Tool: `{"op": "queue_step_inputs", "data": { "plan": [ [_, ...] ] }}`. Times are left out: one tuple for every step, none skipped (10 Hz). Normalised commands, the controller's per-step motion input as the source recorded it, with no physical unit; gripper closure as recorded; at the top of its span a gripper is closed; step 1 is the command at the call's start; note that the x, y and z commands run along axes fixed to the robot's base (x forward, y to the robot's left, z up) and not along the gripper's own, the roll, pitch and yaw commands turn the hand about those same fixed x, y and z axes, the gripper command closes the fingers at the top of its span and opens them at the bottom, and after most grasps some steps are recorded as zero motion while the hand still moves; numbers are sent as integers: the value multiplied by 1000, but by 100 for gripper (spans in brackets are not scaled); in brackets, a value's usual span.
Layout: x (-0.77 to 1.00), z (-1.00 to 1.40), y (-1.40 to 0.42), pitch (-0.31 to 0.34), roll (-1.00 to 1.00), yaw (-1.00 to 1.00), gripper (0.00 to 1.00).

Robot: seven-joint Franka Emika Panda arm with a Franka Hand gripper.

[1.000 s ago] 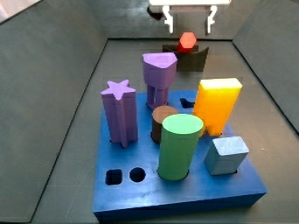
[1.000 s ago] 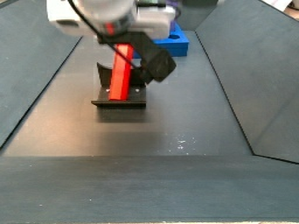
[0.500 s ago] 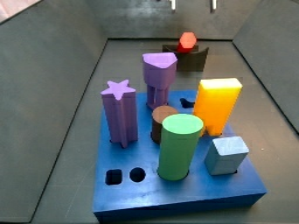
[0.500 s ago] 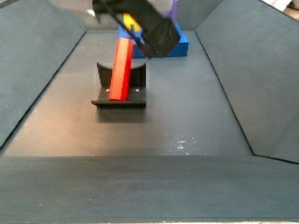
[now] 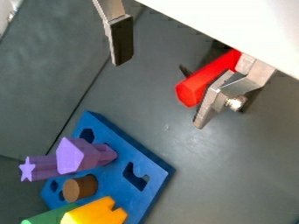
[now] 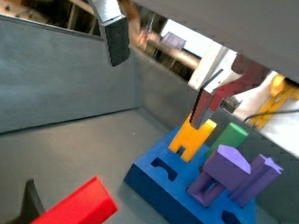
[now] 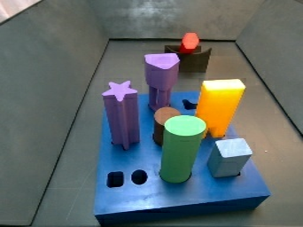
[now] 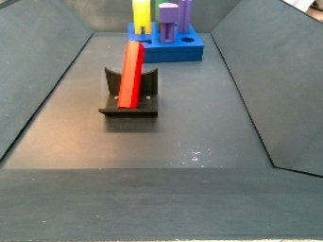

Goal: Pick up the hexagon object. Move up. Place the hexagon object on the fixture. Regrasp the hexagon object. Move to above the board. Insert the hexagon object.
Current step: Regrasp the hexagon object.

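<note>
the hand (image 5: 163,74) is now rising clear of both side views, where a second ago it was still hanging over the fixture (image 8: 128,99); in both wrist views its fingers (image 5: 117,35) are standing wide apart with nothing between them. the red hexagon object (image 8: 130,71) is leaning on the fixture, well apart from the blue board (image 7: 178,186), so the placing looks done and the regrasp is coming next.

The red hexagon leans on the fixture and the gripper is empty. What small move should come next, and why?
Probably lower the gripper toward the hexagon to regrasp it. The fingers are apart with nothing between them, the gripper is above both side views, and the hexagon rests on the fixture.
</note>
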Motion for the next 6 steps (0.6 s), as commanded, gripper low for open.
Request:
{"op": "queue_step_inputs", "data": {
  "plan": [
    [-16, 42, -97, 58, 1000, 34, 0],
    [-8, -31, 5, 57, 1000, 34, 0],
    [-10, -3, -9, 56, 1000, 34, 0],
    [-13, 15, -22, 55, 1000, 34, 0],
    [-7, 3, -19, 51, 1000, 34, 0],
    [-3, -1, -17, 50, 1000, 35, 0]
  ]
}}
